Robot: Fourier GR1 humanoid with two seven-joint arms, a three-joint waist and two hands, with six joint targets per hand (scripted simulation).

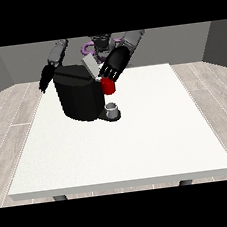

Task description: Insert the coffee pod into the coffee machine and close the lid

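While the hand at the view's right (pixel 114 64) grips a red cup by the tilted lid (pixel 90 66), a grey thing (pixel 112 108) lies toward six o'clock.

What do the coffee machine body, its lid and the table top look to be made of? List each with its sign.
Coffee machine body: probably plastic, black and matte, since it shows almost no highlights.
Lid: light grey, smooth; plastic or metal, the look leaves it open. It stands tilted up.
Table top: white, matte, faintly speckled, perhaps laminate or painted board; no grain shows.
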